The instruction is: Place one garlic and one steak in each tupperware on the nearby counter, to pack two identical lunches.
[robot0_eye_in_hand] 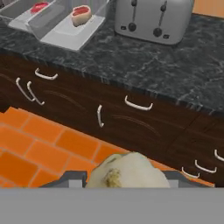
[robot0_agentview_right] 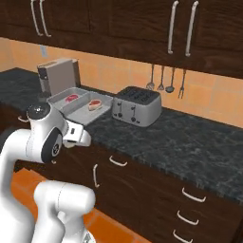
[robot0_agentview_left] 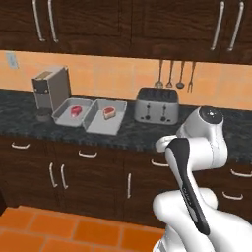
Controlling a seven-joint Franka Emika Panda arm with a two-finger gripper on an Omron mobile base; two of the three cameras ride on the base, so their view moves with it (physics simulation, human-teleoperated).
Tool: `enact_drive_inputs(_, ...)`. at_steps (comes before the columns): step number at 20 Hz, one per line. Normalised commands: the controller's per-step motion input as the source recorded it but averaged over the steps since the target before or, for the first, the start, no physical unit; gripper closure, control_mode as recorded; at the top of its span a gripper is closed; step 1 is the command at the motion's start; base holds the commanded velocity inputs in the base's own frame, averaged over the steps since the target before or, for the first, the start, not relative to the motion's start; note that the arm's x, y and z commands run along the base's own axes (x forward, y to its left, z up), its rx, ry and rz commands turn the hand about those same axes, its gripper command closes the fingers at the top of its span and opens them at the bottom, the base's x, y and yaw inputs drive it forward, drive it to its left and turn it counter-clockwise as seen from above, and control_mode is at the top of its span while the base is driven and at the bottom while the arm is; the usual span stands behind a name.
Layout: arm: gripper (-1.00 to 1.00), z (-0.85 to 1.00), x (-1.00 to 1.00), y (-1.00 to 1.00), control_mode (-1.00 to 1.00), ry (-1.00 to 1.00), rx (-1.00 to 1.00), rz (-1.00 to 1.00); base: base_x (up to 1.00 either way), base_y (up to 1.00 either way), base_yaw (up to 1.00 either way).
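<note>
- My gripper (robot0_eye_in_hand: 124, 183) sits low in the hand view, and a pale cream garlic (robot0_eye_in_hand: 127, 171) bulb rests right between its finger tips, filling the gap at the bottom middle of that view.
- My fingers stand partly apart, closed onto the garlic; the bulb hides most of both tips, with only dark grey bits showing on either side of it.
- My hand is held out in front of the cabinets, above the orange tiled floor (robot0_eye_in_hand: 39, 148), short of the counter (robot0_eye_in_hand: 175, 70) edge.
- The dark speckled counter runs across all views over brown cabinet doors with curved white handles.
- Two light-grey tupperware containers sit side by side on the counter, touching along their long edges, well apart from my hand and up to the left in the hand view.
- The left tupperware (robot0_agentview_left: 69, 116) holds a deep red steak (robot0_agentview_left: 75, 111).
- The right tupperware (robot0_agentview_left: 101, 124) holds a pinkish steak with a pale fat rim (robot0_agentview_left: 109, 113).
- I see no garlic inside either container from these views.
- A silver toaster (robot0_agentview_left: 157, 105) stands on the counter just right of the containers, nearer to my hand than they are.
- A grey coffee machine (robot0_agentview_left: 49, 89) stands at the left end, beside the left container.
- Utensils (robot0_agentview_left: 174, 75) hang on the orange wall behind the toaster.
</note>
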Motion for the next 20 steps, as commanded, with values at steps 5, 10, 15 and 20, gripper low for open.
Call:
enact_drive_inputs(5,1.0,0.0,0.0,0.0,1.0,0.0,0.0,0.0,0.79,1.0,-0.23)
enact_drive_inputs(10,1.0,0.0,0.0,0.0,1.0,0.0,0.0,0.0,0.88,1.0,-0.35)
enact_drive_inputs(15,1.0,0.0,0.0,0.0,1.0,0.0,0.0,0.0,0.85,0.74,-0.34)
enact_drive_inputs(20,1.0,0.0,0.0,0.0,1.0,0.0,0.0,0.0,0.33,0.11,-0.33)
